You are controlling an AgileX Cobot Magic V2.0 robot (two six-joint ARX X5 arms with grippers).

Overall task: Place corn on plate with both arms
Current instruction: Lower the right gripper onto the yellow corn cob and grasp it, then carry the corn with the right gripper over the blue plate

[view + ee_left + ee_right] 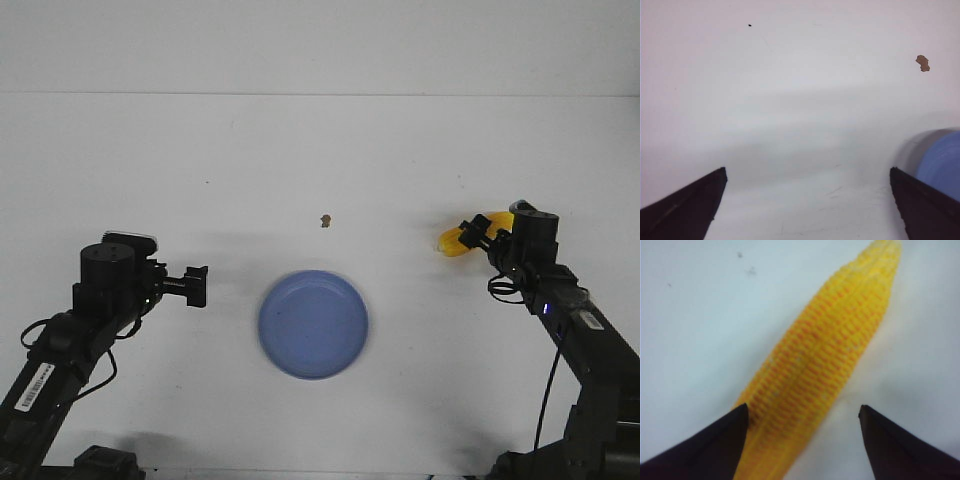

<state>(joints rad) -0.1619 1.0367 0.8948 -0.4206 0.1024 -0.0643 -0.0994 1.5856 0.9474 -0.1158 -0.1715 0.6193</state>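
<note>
With our right gripper (802, 440) spread wide around the corn (822, 360), right of the plate (313, 323), closing off-centre could roll it away.

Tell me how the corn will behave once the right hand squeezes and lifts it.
The corn looks stiff, so it probably won't bend. Its round, tapered body may roll or pivot between the open right hand. The bumpy kernel rows likely give some grip.
</note>
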